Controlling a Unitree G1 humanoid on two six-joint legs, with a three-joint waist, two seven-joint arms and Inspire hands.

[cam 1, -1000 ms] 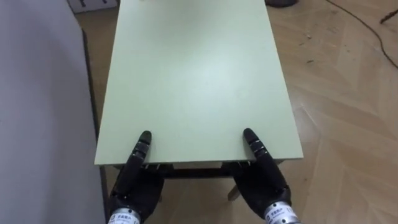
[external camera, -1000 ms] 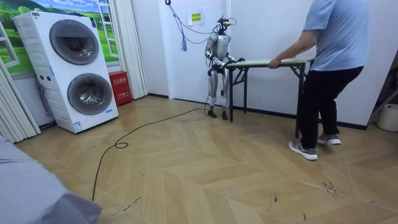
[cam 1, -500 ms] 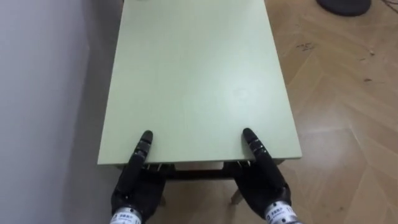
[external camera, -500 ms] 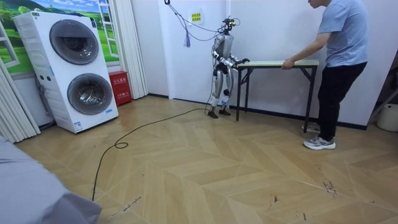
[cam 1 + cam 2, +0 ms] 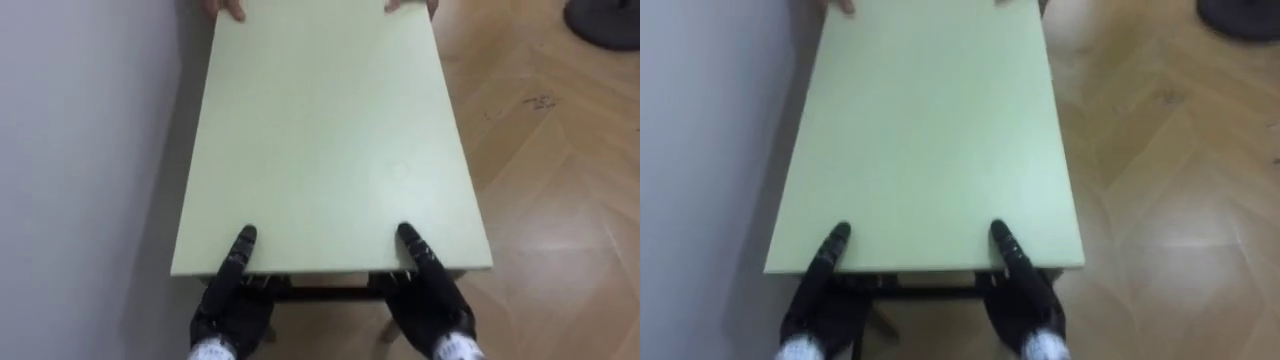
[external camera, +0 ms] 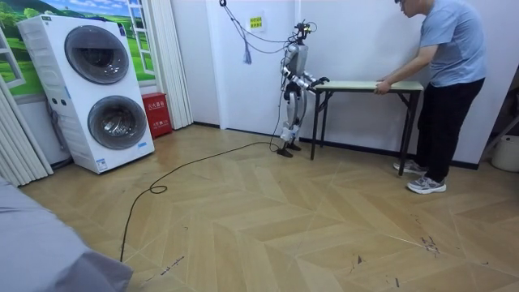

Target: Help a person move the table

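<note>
The table (image 5: 320,130) has a pale green top and dark legs and stands lengthwise before me, close to the wall. My left hand (image 5: 232,300) and right hand (image 5: 430,295) grip its near edge, thumbs lying on top, the other fingers under the board. At the far edge a person's hands (image 5: 228,10) hold the top. In the room view the person (image 6: 446,65) stands at the table's (image 6: 365,84) end on the room view's right, leaning in with both arms out, and I stand at the opposite end, upright.
A white wall (image 5: 80,150) runs close along the table's left side. Wooden parquet floor (image 5: 560,180) lies open to the right, with a dark round object (image 5: 605,20) at the far right. A stacked washer and dryer (image 6: 101,89) and a floor cable (image 6: 186,170) lie behind me.
The table, the person and I have moved along the wall toward the room view's right. The person's hands have come into the eye view at the far edge. My grip is unchanged.
</note>
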